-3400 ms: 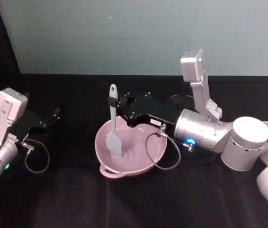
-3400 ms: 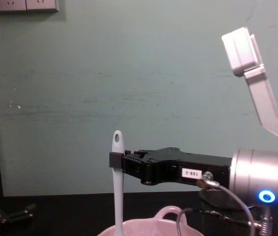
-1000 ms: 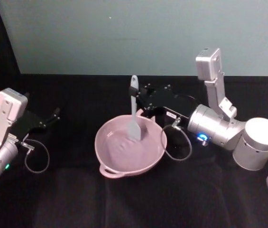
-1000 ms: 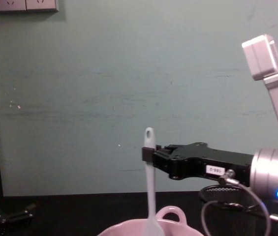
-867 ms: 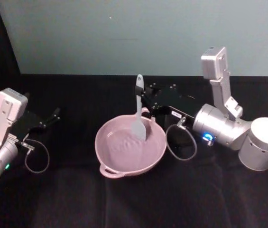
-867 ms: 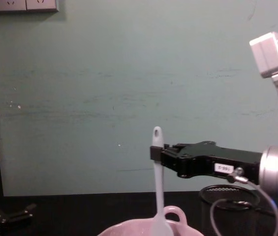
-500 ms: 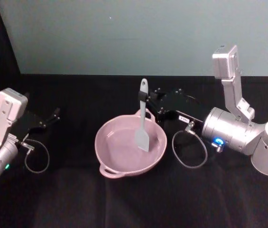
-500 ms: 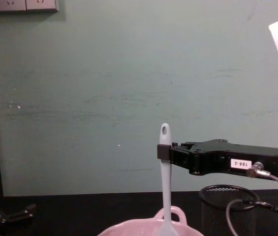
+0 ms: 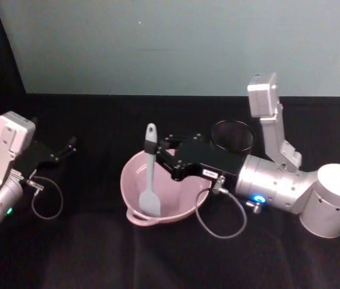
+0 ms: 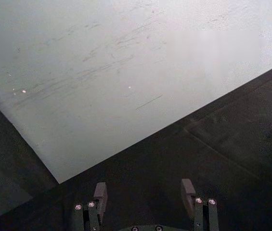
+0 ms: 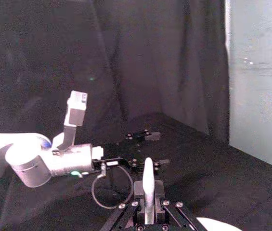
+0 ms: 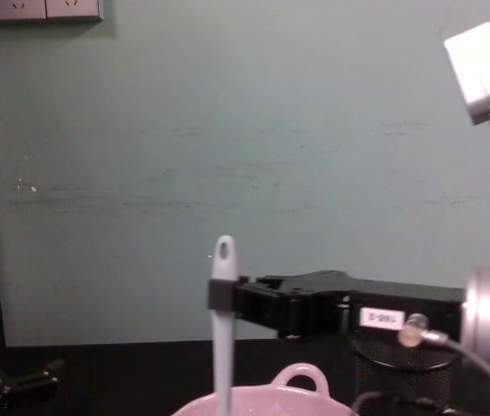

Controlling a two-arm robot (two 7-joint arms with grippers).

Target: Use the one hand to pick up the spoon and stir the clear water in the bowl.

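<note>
The pale pink bowl (image 9: 187, 199) sits mid-table, its loop handle (image 12: 301, 377) showing in the chest view. My right gripper (image 9: 152, 148), black with a white label, is shut on the upper handle of the white spoon (image 9: 149, 170). The spoon stands nearly upright, and its flat greyish head (image 9: 148, 203) dips into the near-left part of the bowl. In the chest view the spoon (image 12: 222, 338) rises from the bowl with the right gripper (image 12: 225, 295) clamped just below its oval hole. The right wrist view has the handle (image 11: 148, 182) between the jaws. My left gripper (image 9: 68, 146) rests open at the far left.
A black wire-mesh cup (image 9: 232, 137) stands just behind the right arm, beside the bowl. A grey cable loop (image 9: 221, 217) hangs from the right wrist over the black cloth. A teal wall runs along the table's back edge.
My right gripper has swept the spoon from the bowl's left side to its right and back to its near-left side. The left arm has not moved.
</note>
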